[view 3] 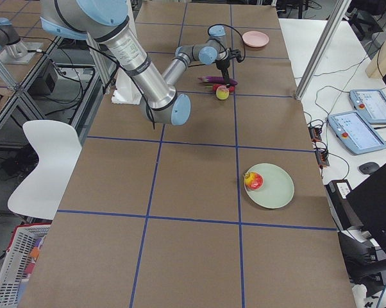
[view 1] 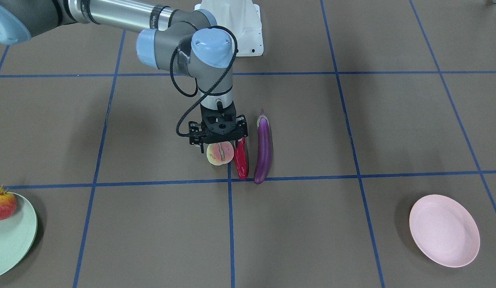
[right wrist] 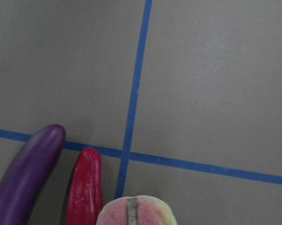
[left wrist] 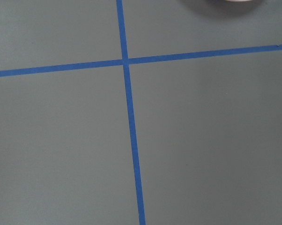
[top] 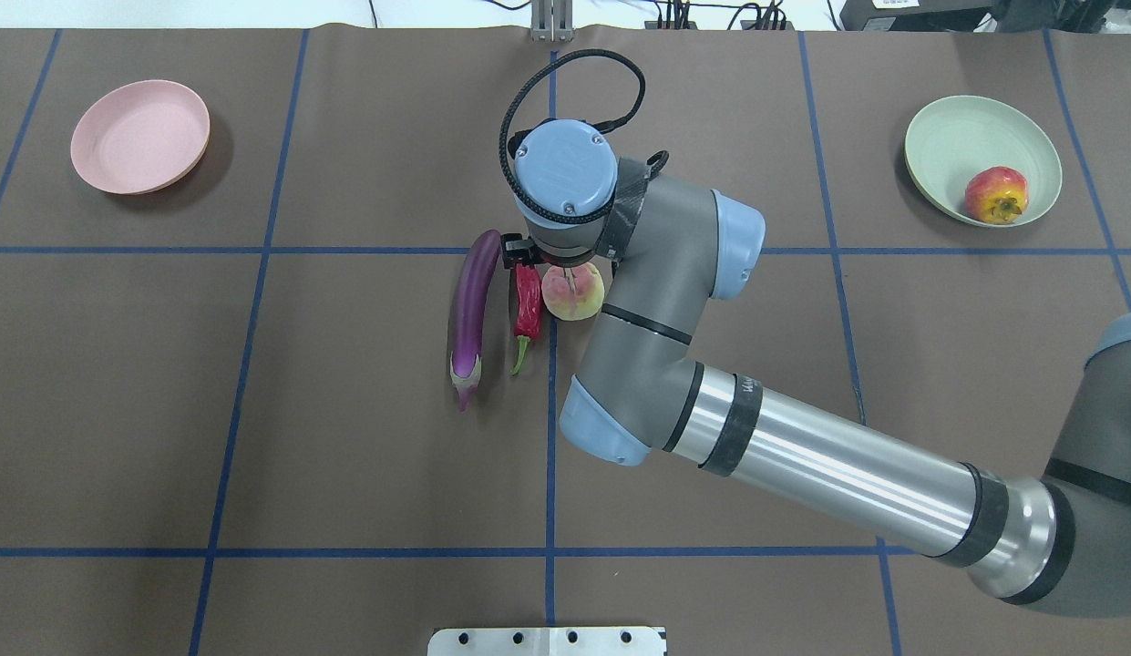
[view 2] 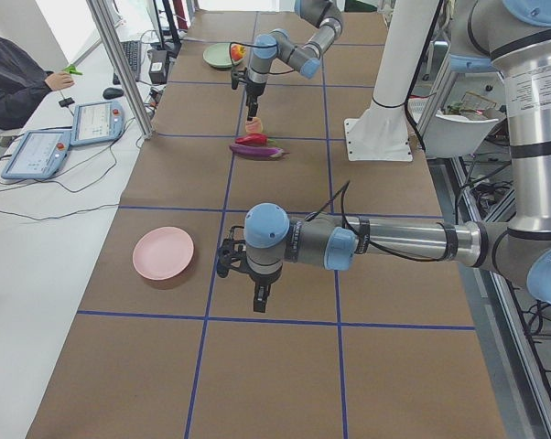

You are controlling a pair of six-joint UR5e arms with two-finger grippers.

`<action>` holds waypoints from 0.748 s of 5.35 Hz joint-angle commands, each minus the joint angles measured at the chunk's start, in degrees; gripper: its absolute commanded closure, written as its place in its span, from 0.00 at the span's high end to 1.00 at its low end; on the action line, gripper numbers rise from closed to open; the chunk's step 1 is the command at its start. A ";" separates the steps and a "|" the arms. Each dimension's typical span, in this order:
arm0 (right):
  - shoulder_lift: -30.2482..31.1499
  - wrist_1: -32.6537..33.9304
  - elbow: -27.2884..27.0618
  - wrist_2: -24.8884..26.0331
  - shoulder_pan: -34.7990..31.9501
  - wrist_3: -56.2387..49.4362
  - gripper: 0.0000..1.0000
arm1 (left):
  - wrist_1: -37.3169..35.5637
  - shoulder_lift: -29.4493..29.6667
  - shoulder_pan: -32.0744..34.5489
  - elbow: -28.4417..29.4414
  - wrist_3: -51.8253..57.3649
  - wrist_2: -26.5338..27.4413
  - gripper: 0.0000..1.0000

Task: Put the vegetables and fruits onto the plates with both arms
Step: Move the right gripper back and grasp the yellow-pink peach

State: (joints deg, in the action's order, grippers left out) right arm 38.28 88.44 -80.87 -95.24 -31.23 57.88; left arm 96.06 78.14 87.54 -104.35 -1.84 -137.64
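Note:
My right gripper (view 1: 220, 141) stands upright at the table's middle, lowered over the peach (view 1: 220, 154), and looks open with its jaws either side of it. The peach fills the bottom edge of the right wrist view (right wrist: 136, 213). The red chili (view 1: 241, 160) lies right beside the peach, and the purple eggplant (view 1: 263, 148) lies beside the chili. The pomegranate (top: 995, 194) sits in the mint green plate (top: 957, 146). The pink plate (top: 139, 137) holds nothing. My left gripper (view 2: 260, 306) hovers over bare table near the pink plate (view 2: 163, 254); I cannot tell whether it is open.
The white base block (view 1: 232, 24) stands behind the produce. Blue tape lines (left wrist: 129, 117) cross the brown table. An operator (view 2: 10, 78) and tablets (view 2: 37, 151) are beside the table's far side.

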 commanded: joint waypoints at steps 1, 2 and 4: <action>0.38 -0.02 1.06 0.59 0.82 -0.66 0.98 | 0.01 -0.01 0.00 0.03 0.00 -0.09 1.00; 1.78 -0.45 1.32 0.76 1.26 -1.62 0.98 | 0.01 0.08 0.00 0.03 0.00 -0.09 1.00; 1.80 -3.18 2.63 0.76 1.79 -1.63 0.98 | 0.01 0.08 0.00 -0.06 0.08 -0.18 1.00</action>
State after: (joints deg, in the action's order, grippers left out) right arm 40.02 85.96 -79.08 -94.53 -29.78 56.30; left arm 96.06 78.22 87.54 -104.40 -1.78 -137.80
